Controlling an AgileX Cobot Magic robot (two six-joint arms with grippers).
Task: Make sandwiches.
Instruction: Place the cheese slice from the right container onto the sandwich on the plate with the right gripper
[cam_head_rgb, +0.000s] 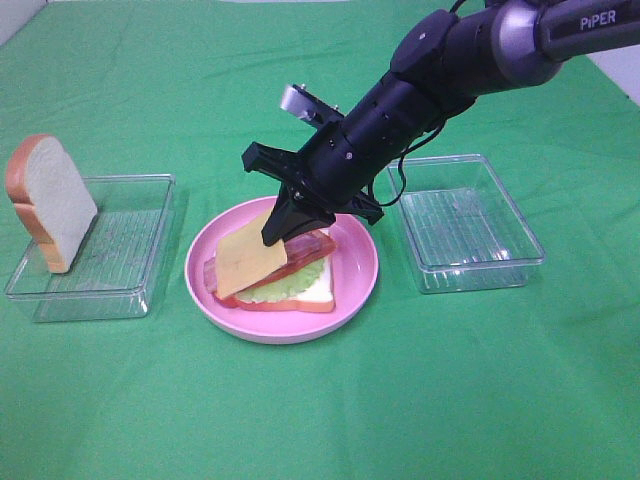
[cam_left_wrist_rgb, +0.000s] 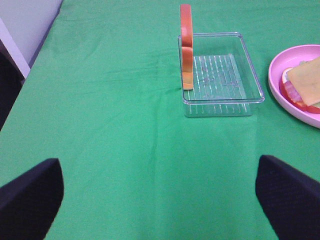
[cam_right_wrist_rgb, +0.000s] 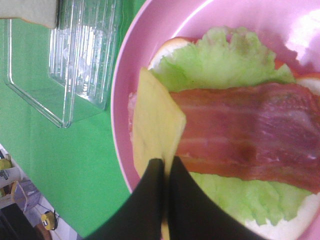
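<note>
Well, nearest to me is the pink plate (cam_head_rgb: 352, 296), and on it the sandwich is half built: lower bread slice (cam_head_rgb: 318, 293), lettuce leaf (cam_right_wrist_rgb: 225, 55) and bacon (cam_right_wrist_rgb: 250, 135) lie flat, one on the other. Above them the right gripper (cam_right_wrist_rgb: 164, 167) has its fingers pressed together on one edge of the cheese square (cam_right_wrist_rgb: 155, 120). The cheese hangs tilted, and its low side seems to rest on the bacon.

I judge the cheese to be thin, light and a little bendy, so an edge pinch is the only good hold — but it can swing or slide out.

Just beside the plate, the left tray (cam_head_rgb: 130, 270) carries the second bread slice (cam_head_rgb: 50, 200), standing on its edge and leaning on the tray wall. It looks thick, soft and light; I would take it across the two flat faces near the top crust. The right tray (cam_head_rgb: 465, 225) holds nothing.

Farthest, well apart from all this, the left gripper (cam_left_wrist_rgb: 160, 200) hovers over the green tabletop (cam_head_rgb: 450, 400) with fingers spread wide — nothing in it.
</note>
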